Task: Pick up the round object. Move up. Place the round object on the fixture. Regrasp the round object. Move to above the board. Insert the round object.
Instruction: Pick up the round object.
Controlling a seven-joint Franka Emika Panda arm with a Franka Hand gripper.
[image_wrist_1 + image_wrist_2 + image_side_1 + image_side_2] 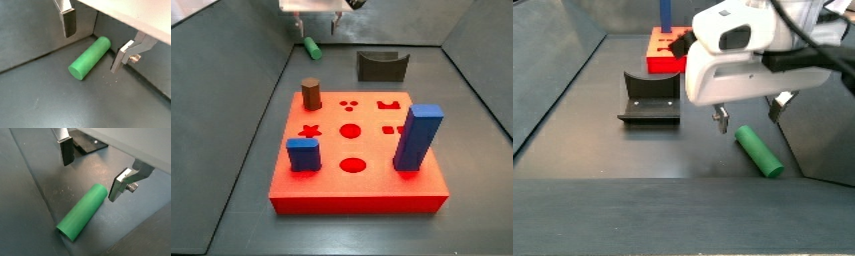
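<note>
Right now your gripper [92,37] hangs wide apart, holding nothing, just above the round object [90,58], which lies flat on the floor near the wall. It looks stiff, light, probably slick; clamp its middle.

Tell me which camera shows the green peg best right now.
A wrist view: the green peg lies whole on the floor below the open claw. The other wrist view also shows it whole. One side view shows it clearly; the other shows it tiny.
</note>
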